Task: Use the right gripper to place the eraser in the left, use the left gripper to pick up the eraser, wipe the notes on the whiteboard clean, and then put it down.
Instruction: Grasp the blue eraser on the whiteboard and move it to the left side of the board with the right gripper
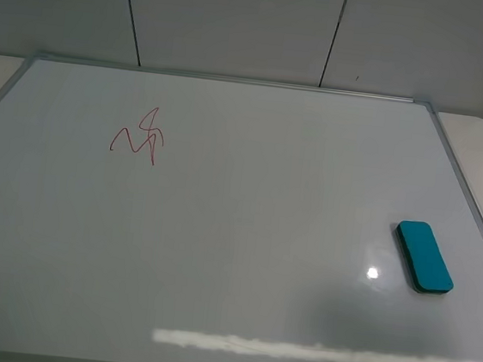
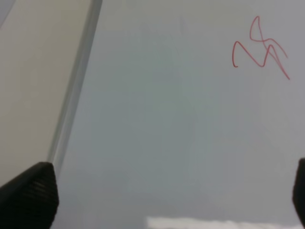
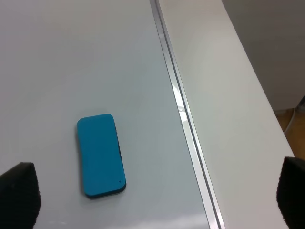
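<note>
On board [image 1: 245,233], high view: teal eraser [image 1: 424,257] lies flat nr right edge, red notes [image 1: 140,138] far left, well apart | L wrist: L pincer [image 2: 164,195] spread wide over bare board, notes near | R wrist: R pincer [image 3: 155,193] spread wide over board edge, eraser near, table [image 3: 228,95] beside board

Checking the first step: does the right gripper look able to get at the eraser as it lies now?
Probably yes. The eraser lies flat and alone on the whiteboard, and the right gripper is open with nothing between them.
</note>
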